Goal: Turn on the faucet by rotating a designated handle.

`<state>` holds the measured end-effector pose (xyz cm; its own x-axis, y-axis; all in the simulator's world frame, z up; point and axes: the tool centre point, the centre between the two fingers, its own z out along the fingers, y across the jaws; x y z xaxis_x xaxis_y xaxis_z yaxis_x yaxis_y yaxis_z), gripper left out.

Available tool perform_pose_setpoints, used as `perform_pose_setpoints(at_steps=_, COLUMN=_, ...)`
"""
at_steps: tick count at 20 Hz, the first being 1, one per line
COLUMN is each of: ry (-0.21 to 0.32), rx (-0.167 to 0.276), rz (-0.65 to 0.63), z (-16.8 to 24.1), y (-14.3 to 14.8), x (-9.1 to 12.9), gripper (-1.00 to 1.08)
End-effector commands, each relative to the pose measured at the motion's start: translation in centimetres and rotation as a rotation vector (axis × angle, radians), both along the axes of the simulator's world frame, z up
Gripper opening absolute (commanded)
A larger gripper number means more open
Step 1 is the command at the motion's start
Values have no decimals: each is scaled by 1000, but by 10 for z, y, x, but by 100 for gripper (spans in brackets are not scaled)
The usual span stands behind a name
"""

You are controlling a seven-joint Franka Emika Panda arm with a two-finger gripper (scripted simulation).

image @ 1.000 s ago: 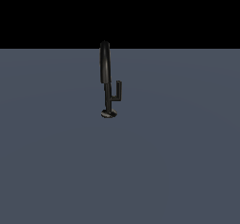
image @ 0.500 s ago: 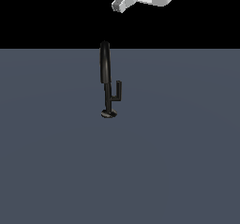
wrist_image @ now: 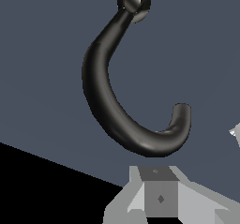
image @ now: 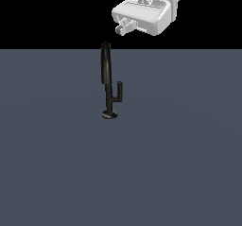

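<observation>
The faucet (image: 108, 78) stands upright on the grey tabletop (image: 179, 163), glossy black, with the small handle (image: 118, 92) branching toward the exterior view's right. The gripper (image: 124, 27) hangs above it, apart from it (arm cut off by the frame). How wide the fingers (image: 125, 25) stand, I cannot tell. In the wrist view the spout (wrist_image: 117, 110) curves large.

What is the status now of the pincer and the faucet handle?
Pincer high above faucet, holding nothing; open or shut unclear. Handle untouched, on stem's side toward exterior view's right. Spout's curve between pincer and handle.
</observation>
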<state>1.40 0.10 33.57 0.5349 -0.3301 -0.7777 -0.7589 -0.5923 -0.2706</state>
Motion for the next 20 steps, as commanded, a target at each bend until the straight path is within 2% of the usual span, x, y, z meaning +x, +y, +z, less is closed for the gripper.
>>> perform_pose_setpoints(at_steps=1, ry=41, rx=39, rz=-38, z=-13, y=-1, x=13, gripper=-100)
perform_pose_setpoints(at_steps=20, ry=379, rx=357, rz=-354, z=-137, y=0, x=93, gripper=-100)
